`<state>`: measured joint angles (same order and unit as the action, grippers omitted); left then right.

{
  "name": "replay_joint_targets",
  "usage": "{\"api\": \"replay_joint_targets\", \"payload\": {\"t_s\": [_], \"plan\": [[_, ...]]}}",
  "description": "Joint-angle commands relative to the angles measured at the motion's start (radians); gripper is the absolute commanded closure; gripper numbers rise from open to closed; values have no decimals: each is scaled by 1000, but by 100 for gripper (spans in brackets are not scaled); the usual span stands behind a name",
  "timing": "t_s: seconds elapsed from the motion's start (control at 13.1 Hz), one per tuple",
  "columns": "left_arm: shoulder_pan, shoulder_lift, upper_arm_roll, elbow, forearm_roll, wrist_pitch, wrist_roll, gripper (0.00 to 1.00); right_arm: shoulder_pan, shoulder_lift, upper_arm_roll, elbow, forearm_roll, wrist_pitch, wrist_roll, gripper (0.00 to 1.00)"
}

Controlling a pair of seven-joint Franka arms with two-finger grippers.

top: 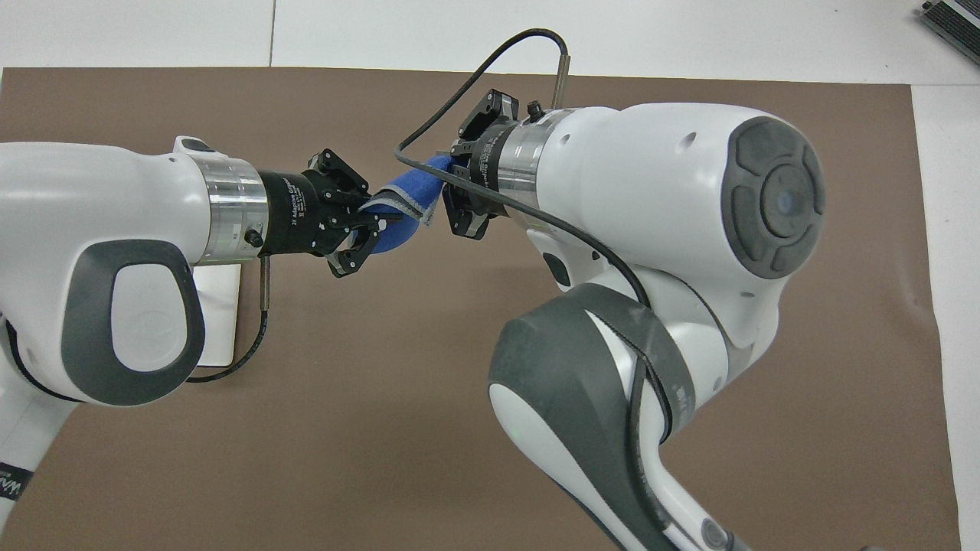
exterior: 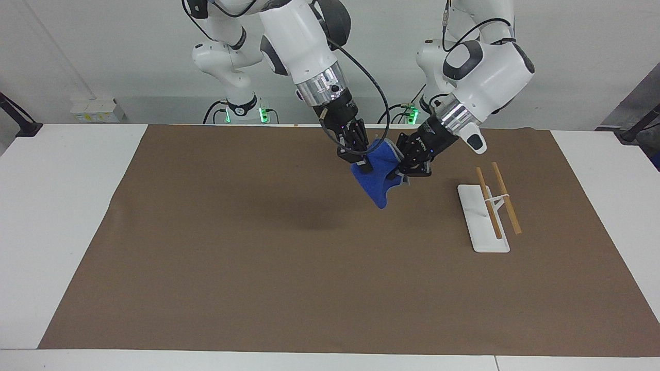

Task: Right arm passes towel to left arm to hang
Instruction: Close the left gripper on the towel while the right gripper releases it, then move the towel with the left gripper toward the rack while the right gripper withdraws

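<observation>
The towel (exterior: pixel 380 178) is soft, light and floppy; it's clamped between the left gripper (exterior: pixel 401 173) and right gripper (exterior: pixel 361 164), best pinched by its edge.

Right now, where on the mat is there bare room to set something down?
Bare brown mat from the rack to the right arm's end. Crowded mid-air beside the rack: left gripper and right gripper hold the towel.

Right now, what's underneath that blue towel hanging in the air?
Only bare brown mat lies below the towel, which both pincers, left and right, hold up. Nothing else shows there; their fingertips show against the towel.
</observation>
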<state>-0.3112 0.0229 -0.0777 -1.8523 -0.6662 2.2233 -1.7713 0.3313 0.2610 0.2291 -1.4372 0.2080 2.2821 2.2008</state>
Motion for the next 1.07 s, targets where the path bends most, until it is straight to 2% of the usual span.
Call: {"api": "replay_joint_targets", "payload": {"t_s": [0.0, 0.08, 0.23, 0.31, 0.46, 0.61, 0.99], "plan": [[-19, -15, 6, -15, 77, 15, -26, 100, -35, 7, 7, 6, 17, 13, -155, 23], [-22, -15, 6, -13, 97, 15, -31, 100, -44, 7, 7, 3, 17, 13, -198, 1], [-23, -14, 3, -11, 167, 18, -54, 100, -67, 7, 7, 1, 16, 14, -260, 0], [-31, -14, 3, -14, 216, 27, -69, 100, -78, 7, 7, 0, 16, 14, -347, 0], [-43, -14, 3, -19, 322, 56, -109, 100, -104, 6, 7, -8, 17, 8, -630, 0], [-58, -15, 3, -25, 486, 53, -135, 100, -147, -3, 7, -37, 17, -6, -934, 0], [-56, -50, 3, -99, 827, 53, -330, 100, -233, -8, 1, -86, -2, -9, -1460, 0]]}}
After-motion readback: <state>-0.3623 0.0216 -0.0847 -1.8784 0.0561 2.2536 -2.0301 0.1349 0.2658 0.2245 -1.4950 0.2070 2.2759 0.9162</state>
